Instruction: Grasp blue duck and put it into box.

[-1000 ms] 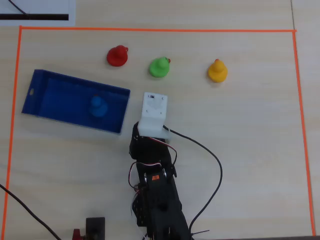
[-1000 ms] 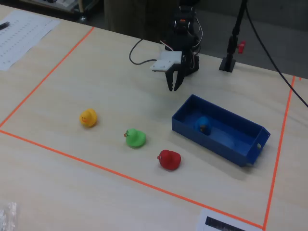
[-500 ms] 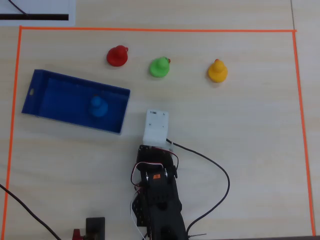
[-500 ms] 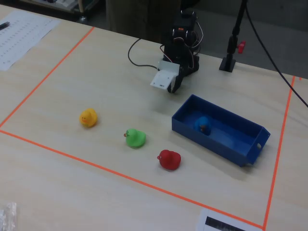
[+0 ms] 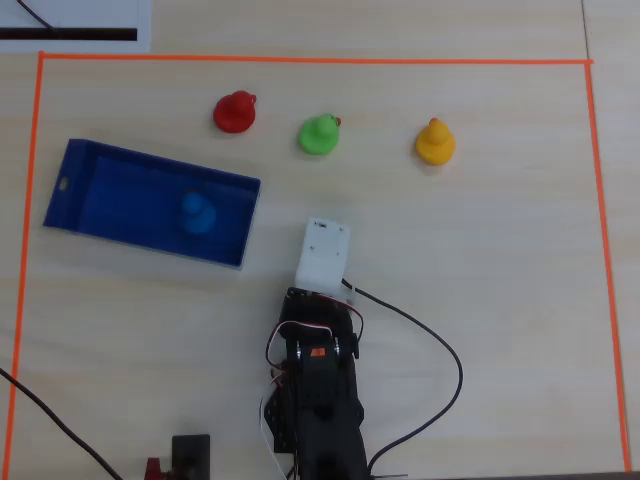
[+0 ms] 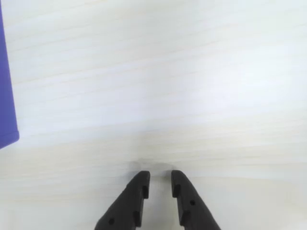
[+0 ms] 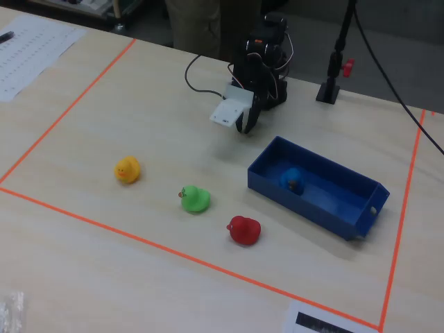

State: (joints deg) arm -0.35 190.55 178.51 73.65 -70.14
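Observation:
The blue duck point(image 5: 198, 213) lies inside the dark-blue box point(image 5: 110, 195), toward its right end; the fixed view shows the duck point(image 7: 293, 180) in the box point(image 7: 302, 206) too. My gripper point(image 6: 159, 179) hangs over bare table just right of the box, whose edge point(image 6: 5, 86) shows at the left of the wrist view. The jaws stand a narrow gap apart with nothing between them. In the overhead view the white wrist mount point(image 5: 322, 250) hides the fingers. In the fixed view the gripper point(image 7: 245, 128) points down near the box's far left corner.
A red duck point(image 5: 235, 112), a green duck point(image 5: 319, 134) and a yellow duck point(image 5: 435, 142) stand in a row beyond the box. Orange tape point(image 5: 300, 60) frames the work area. A black cable point(image 5: 445, 355) loops right of the arm base.

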